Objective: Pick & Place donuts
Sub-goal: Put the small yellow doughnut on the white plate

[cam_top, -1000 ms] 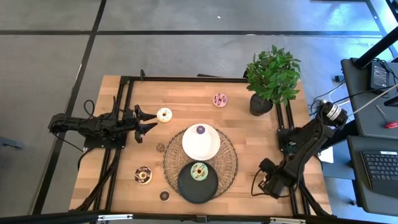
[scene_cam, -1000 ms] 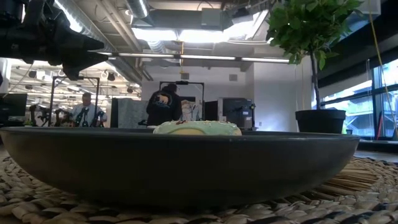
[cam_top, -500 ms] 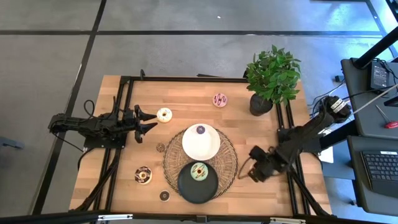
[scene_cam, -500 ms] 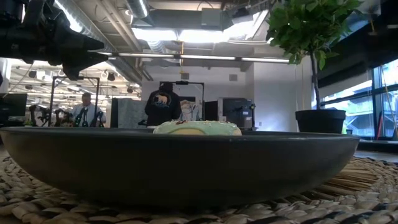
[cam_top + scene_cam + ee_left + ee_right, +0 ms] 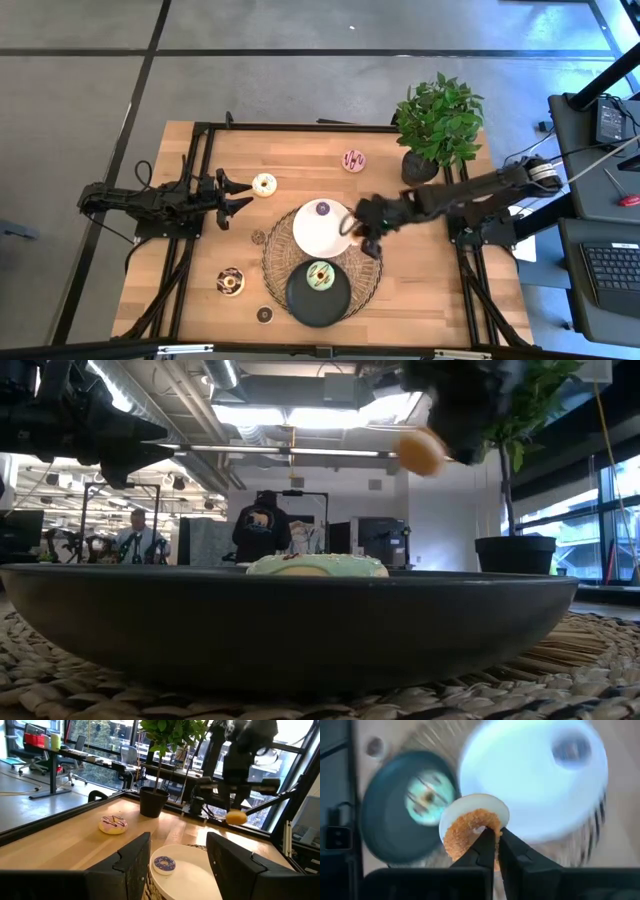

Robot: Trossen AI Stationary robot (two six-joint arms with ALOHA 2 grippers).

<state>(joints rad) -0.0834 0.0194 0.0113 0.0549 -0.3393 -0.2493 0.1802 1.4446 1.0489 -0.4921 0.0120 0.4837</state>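
My right gripper (image 5: 363,224) reaches over the right rim of the white plate (image 5: 310,240), shut on a mini orange donut (image 5: 468,826), also seen in the air in the low view (image 5: 420,450). A mini purple donut (image 5: 323,208) lies on the white plate. The green donut (image 5: 320,275) lies on the black plate (image 5: 300,305). My left gripper (image 5: 238,194) waits open at the table's left, just left of the cream donut (image 5: 264,184). The pink-striped donut (image 5: 354,159), the chocolate donut (image 5: 231,282) and two mini brown donuts (image 5: 258,237) (image 5: 264,314) lie on the table. My right gripper pinches the mini orange donut by the side of its ring nearest the gripper (image 5: 487,831), between the two fingertips (image 5: 512,847). The fingers come from above, pointing down. The donut is lifted clear, hanging below the fingers over the white plate's right side.
A round woven mat (image 5: 372,262) lies under both plates. A potted plant (image 5: 436,125) stands at the table's far right corner. Bare wood shows along the right side (image 5: 420,290). People stand in the room beyond (image 5: 262,525).
My right arm has swung from the table's near right corner toward the left and far side, ending over the white plate's right rim. The orange donut has come into the low view, held in the air.
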